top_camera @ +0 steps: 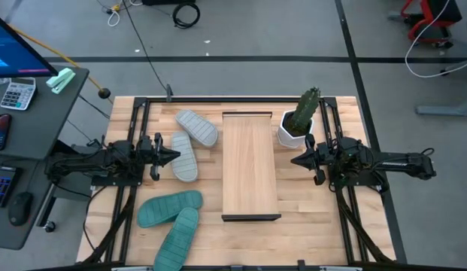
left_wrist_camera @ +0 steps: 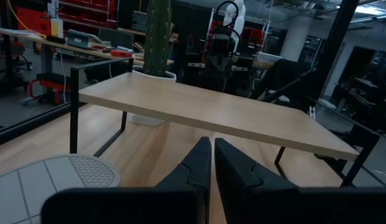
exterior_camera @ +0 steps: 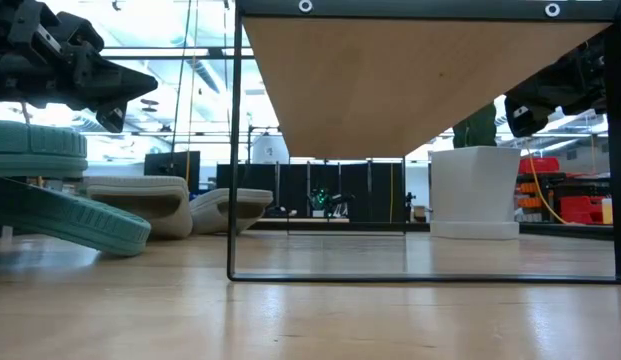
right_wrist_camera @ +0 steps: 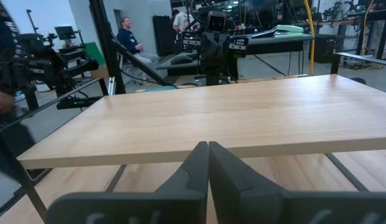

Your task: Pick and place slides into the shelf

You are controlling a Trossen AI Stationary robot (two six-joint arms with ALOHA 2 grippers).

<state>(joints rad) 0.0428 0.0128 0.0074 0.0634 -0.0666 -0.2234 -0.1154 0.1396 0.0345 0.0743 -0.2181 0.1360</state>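
The shelf (top_camera: 250, 165), a light-wood board on a thin dark frame, stands on the middle of the table. Left of it lie two grey slides (top_camera: 197, 127) (top_camera: 184, 156), ribbed soles up. Two teal slides (top_camera: 169, 208) (top_camera: 177, 237) lie at the near left, and in the low view one (exterior_camera: 35, 150) rests partly on the other (exterior_camera: 50, 215). My left gripper (top_camera: 175, 156) hangs shut and level above the nearer grey slide (left_wrist_camera: 50, 180), pointing at the shelf (left_wrist_camera: 211, 112). My right gripper (top_camera: 295, 159) is shut and level at the shelf's right side (right_wrist_camera: 230, 118).
A white pot with a cactus (top_camera: 297, 124) stands at the shelf's far right corner, close to my right arm. A desk with a calculator and keyboard (top_camera: 15, 94) stands left of the table. People sit in the room beyond (right_wrist_camera: 127, 37).
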